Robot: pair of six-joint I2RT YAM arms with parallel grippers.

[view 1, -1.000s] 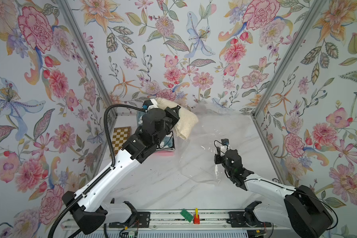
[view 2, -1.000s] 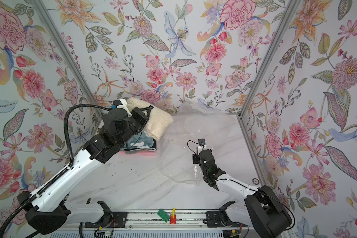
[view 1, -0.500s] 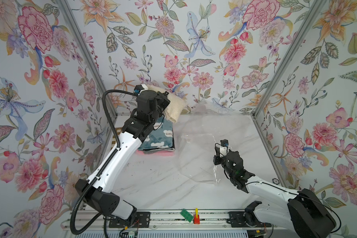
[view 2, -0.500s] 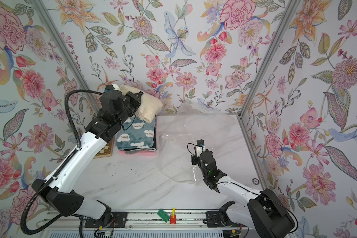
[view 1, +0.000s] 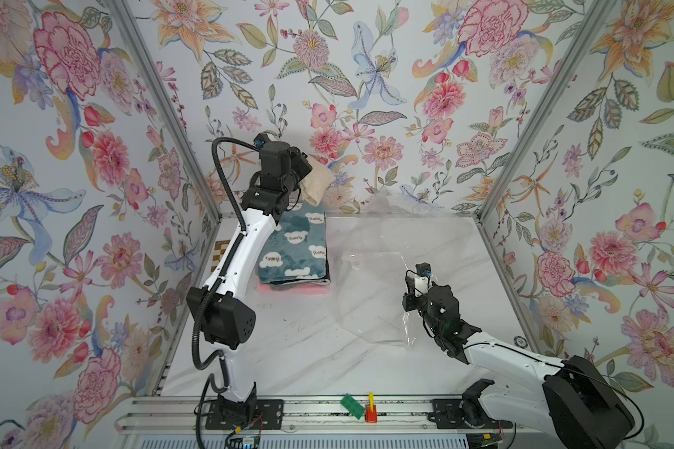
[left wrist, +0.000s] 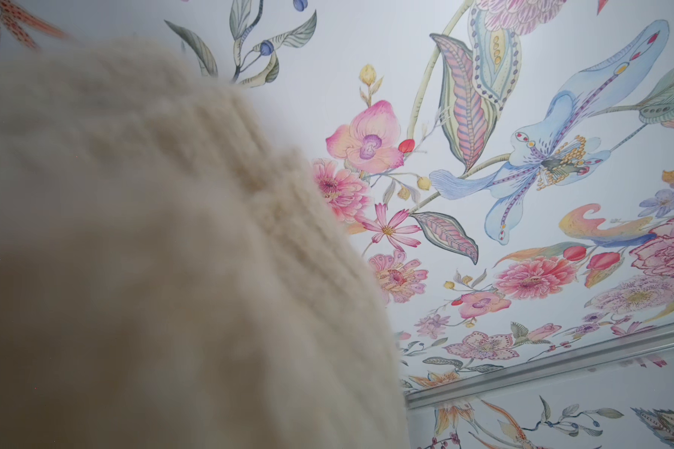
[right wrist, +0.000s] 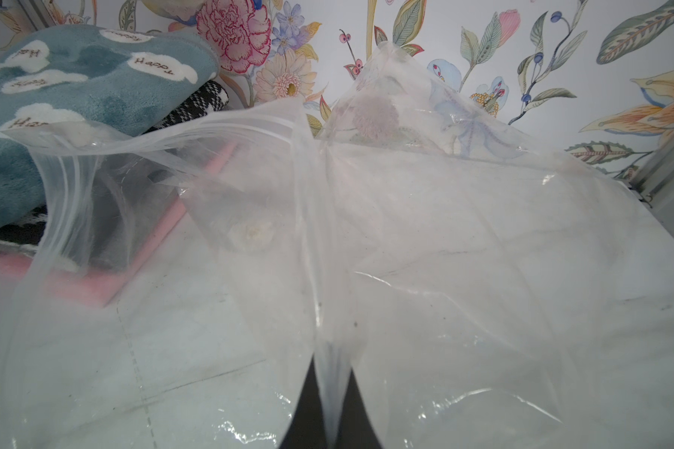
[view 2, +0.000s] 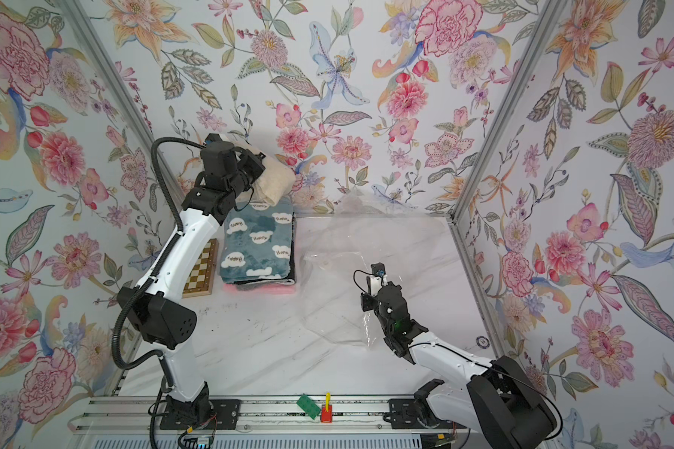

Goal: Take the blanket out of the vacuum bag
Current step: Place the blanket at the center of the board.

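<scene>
Now we see the left gripper (view 1: 303,171) raised high, close to the flowered back wall (view 1: 366,97). Its jaws are closed tight on the cream fluffy blanket (view 1: 318,187), which hangs from it as a soft bundle and is out of the bag. Directly below this gripper lies a stack of folded blankets (view 1: 293,272), and on top of it is a teal fleece blanket with white clouds (view 1: 294,248). The right gripper (right wrist: 329,375) is low over the white marble table (view 1: 288,350), well apart from the left one. Its jaws are fully closed and pinch a fold of the large clear plastic vacuum bag (view 1: 370,295). The bag spreads on the table in front of this gripper, and its zip-edged mouth reaches near the stack.
</scene>
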